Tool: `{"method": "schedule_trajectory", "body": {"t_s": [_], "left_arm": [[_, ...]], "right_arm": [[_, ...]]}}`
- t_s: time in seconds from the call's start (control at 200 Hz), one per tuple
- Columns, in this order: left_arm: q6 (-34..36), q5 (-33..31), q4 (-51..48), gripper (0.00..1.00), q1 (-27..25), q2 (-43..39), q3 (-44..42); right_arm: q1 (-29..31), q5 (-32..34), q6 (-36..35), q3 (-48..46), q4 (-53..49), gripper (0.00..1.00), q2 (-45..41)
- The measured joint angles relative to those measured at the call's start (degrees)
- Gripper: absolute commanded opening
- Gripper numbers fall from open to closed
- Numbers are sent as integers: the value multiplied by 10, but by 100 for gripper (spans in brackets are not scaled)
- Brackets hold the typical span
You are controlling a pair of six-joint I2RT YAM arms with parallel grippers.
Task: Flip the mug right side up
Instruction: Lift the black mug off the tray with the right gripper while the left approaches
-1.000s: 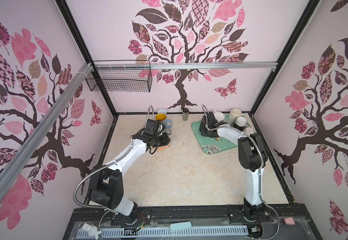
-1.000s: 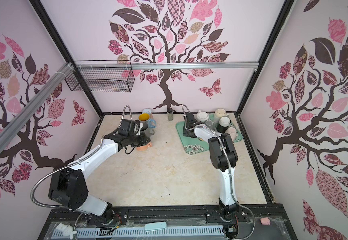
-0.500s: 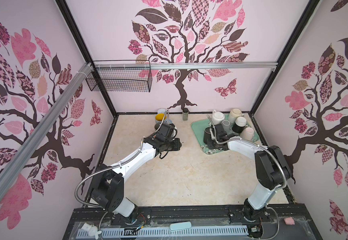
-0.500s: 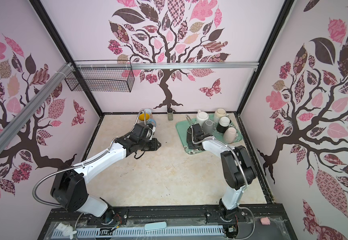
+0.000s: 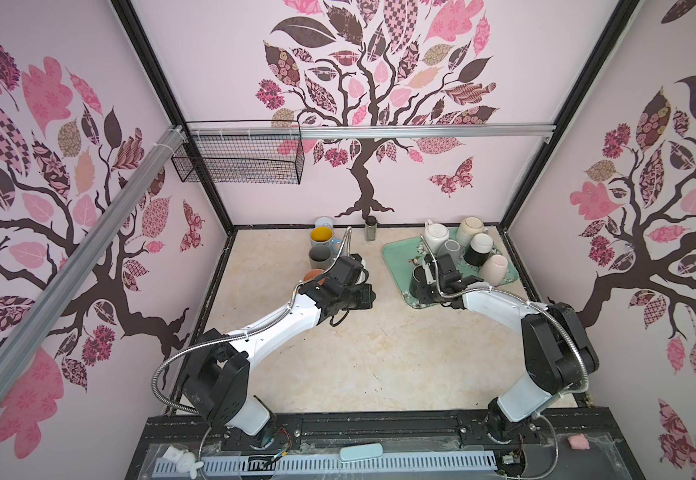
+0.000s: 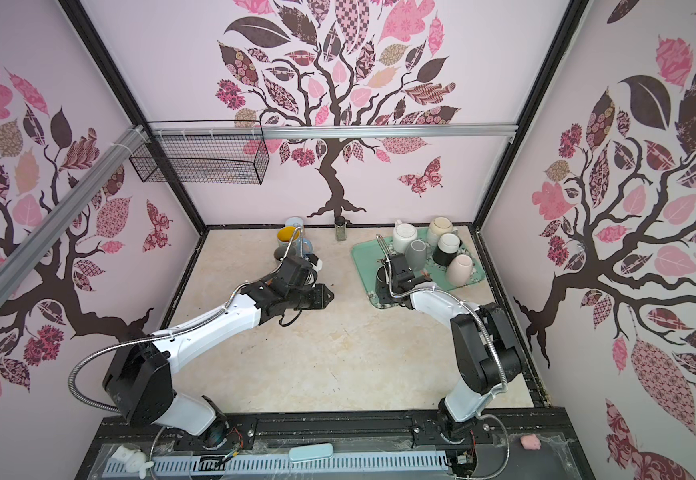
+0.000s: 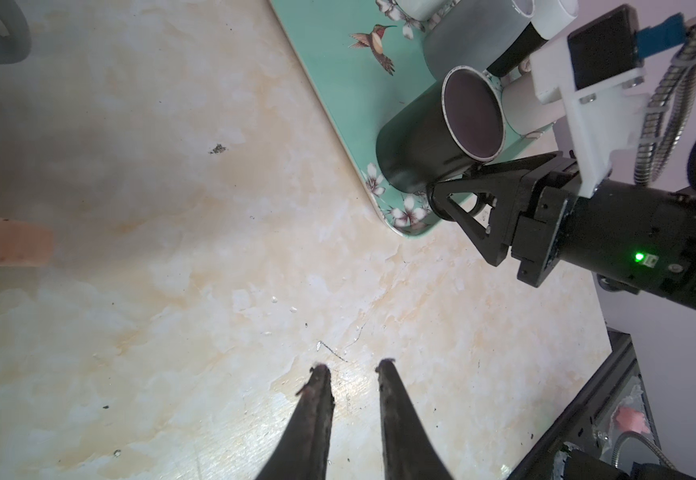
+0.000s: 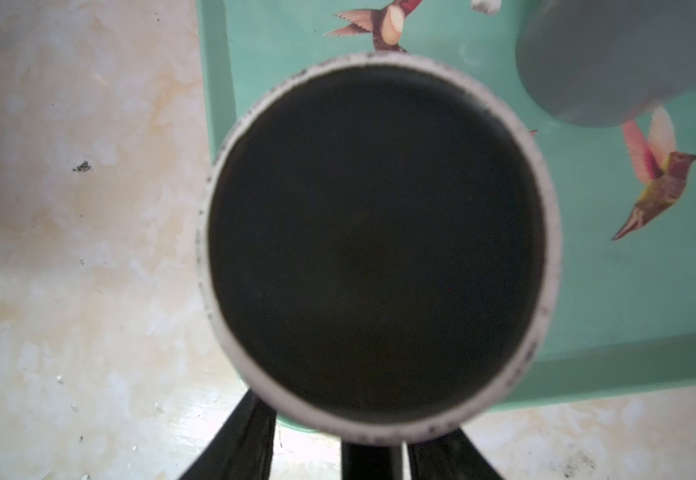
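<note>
While I'm watching this remotely, the left gripper (image 7: pixel 352 368) is hanging closest to the base, just over the bare surface (image 5: pixel 379 353). Its jaws are parted only a sliver and are holding nothing. It's pointing toward the tray (image 5: pixel 396 255) but staying apart from it.

Next out, the right gripper (image 7: pixel 454 185) is sitting at the tray's near-left corner. Its jaws are standing apart on either side of the handle (image 8: pixel 373 457) of the black mug (image 7: pixel 421 141). In the right wrist view I'm seeing a clear gap between one finger and the handle, so it isn't clamping.

The black mug is standing upright on that corner of the tray, mouth up, with a pale rim and a dark inside. In both top views the right wrist is partly hiding it.

Behind it, a grey mug (image 5: pixel 449 249), a black-and-white mug (image 5: pixel 479 248), a pale pink mug (image 5: pixel 494 268), a white mug (image 5: pixel 435 235) and a cream mug (image 5: pixel 471 227) are crowding the tray's far half.

Over on the left, an orange mug (image 5: pixel 312 275) is peeking out beside the left wrist. A grey cup (image 5: pixel 320 257) and a yellow-lined cup (image 5: pixel 321 236) are lining up behind it toward the back wall. Farthest back, a small jar (image 5: pixel 371 228) is standing against the wall.
</note>
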Motion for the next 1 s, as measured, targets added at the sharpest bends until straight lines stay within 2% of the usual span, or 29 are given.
{"method": "schedule_trajectory", "body": {"t_s": [0.11, 0.29, 0.36, 0.45, 0.525, 0.63, 0.76, 0.805, 1.0], "left_arm": [[-5, -7, 2, 23, -12, 1, 0], [-12, -14, 2, 23, -18, 1, 0], [-12, -19, 2, 23, -18, 0, 0], [-12, -23, 1, 23, -18, -3, 0], [-12, -24, 1, 23, -18, -7, 0], [-12, -28, 2, 23, -19, -13, -4], [-13, -33, 1, 23, -19, -26, -19], [-13, -35, 1, 23, -19, -28, -22], [-14, -44, 0, 23, -19, -36, -25]], "right_arm": [[0, 5, 0, 17, -18, 46, 2], [0, 17, 2, 59, -42, 30, 11], [0, 21, 2, 59, -44, 31, 11], [0, 24, 3, 59, -50, 41, 15], [0, 27, 2, 63, -56, 40, 23], [0, 31, 4, 68, -59, 20, 40], [0, 34, 1, 70, -64, 4, 44], [0, 34, -1, 71, -65, 0, 44], [0, 33, -2, 69, -66, 0, 39]]}}
